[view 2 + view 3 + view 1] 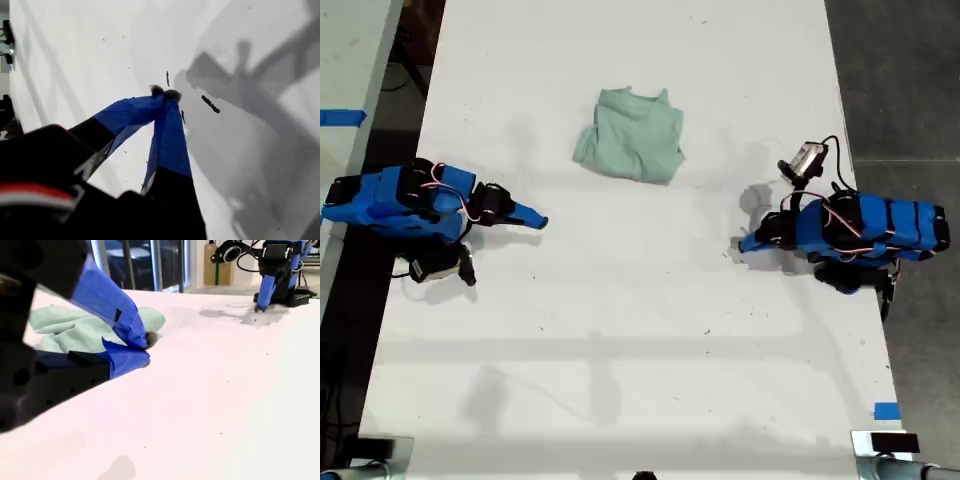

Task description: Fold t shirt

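T shirt (631,136) bunched, table (650,330) around bare

The white table (620,350) is bare across its whole near half and through the middle strip between the two arms, so a gripper could sweep there freely. The only thing lying in the way is the t shirt (630,135), a bunched heap in the far half, roughly on the centre line, with open table on every side of it. My second gripper (538,221) rests low at the exterior view's left, tips together, the t shirt (90,327) just beyond it. My first gripper (748,243) sits at the exterior view's right, its tips (165,93) meeting down at the table surface, well apart from the cloth.
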You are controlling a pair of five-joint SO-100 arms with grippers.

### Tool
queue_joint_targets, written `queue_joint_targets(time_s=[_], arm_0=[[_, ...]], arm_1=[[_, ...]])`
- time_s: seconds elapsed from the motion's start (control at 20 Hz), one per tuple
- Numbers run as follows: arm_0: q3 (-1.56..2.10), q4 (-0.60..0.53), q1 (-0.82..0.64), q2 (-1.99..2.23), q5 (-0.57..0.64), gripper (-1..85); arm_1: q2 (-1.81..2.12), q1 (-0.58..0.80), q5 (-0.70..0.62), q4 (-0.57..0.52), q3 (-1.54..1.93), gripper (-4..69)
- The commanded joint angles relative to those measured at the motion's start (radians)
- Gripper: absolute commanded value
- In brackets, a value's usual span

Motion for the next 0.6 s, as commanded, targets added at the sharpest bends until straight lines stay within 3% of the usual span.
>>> queue_joint_targets(time_s=[0.0,0.15,0.25,0.55], arm_0=[[0.008,0.023,-0.034,0.009,-0.072,-0.1],[0.002,0.069,-0.061,0.009,-0.1,3.6],[0.002,0.072,-0.067,0.009,-0.101,-0.1],[0.002,0.066,-0.066,0.011,-0.1,-0.1]], arm_1=[[0.012,0.034,0.043,0.017,0.055,-2.5],[0.012,0.037,0.044,0.008,0.058,-2.1],[0.012,0.041,0.011,-0.006,0.058,-1.9],[0.012,0.052,-0.041,-0.018,0.058,-1.9]])
